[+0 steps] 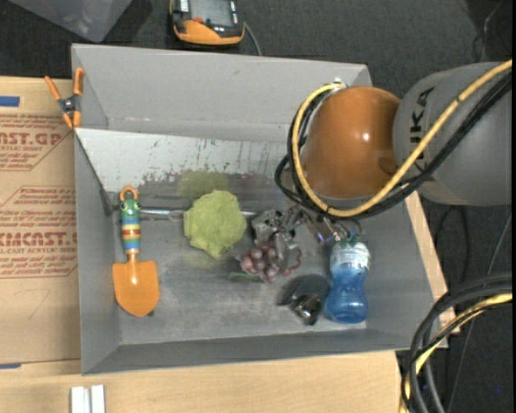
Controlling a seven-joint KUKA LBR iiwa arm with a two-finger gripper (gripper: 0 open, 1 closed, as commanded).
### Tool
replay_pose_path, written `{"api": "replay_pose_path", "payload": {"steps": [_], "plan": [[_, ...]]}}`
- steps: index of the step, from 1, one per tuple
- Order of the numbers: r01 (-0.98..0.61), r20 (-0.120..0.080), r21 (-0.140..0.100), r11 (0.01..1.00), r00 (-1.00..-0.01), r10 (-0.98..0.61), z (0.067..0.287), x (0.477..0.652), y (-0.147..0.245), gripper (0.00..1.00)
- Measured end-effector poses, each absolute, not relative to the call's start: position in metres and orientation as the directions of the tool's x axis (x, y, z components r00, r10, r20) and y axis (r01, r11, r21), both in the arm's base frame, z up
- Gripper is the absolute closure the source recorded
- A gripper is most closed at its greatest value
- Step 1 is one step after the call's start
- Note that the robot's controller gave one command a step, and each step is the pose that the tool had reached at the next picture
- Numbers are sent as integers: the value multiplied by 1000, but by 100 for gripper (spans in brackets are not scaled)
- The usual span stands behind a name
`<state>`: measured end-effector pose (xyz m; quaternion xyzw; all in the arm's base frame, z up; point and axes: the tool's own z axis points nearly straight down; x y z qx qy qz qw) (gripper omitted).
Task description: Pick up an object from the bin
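My gripper [282, 228] reaches down below the arm's orange cover, near the middle of the bin. Its tip sits right above a bunch of dark purple toy grapes [261, 264] and seems to touch the top of the bunch. Just left of it lies a crumpled light green lump [215, 222]. To the right stands a blue bottle with a clear cap [348, 284], close beside the gripper. A small black rounded thing [302, 298] lies in front of the grapes, next to the bottle's base.
An orange toy shovel with a striped handle [135, 269] lies along the bin's left side, well away from the gripper. The arm and its cables cover the bin's right rear part.
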<state>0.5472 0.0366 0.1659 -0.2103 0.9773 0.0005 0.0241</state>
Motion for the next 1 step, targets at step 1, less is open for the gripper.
{"api": "replay_pose_path", "payload": {"steps": [1], "plan": [[-409,-36,-4,913,-912,-409,232,539,29,100]]}}
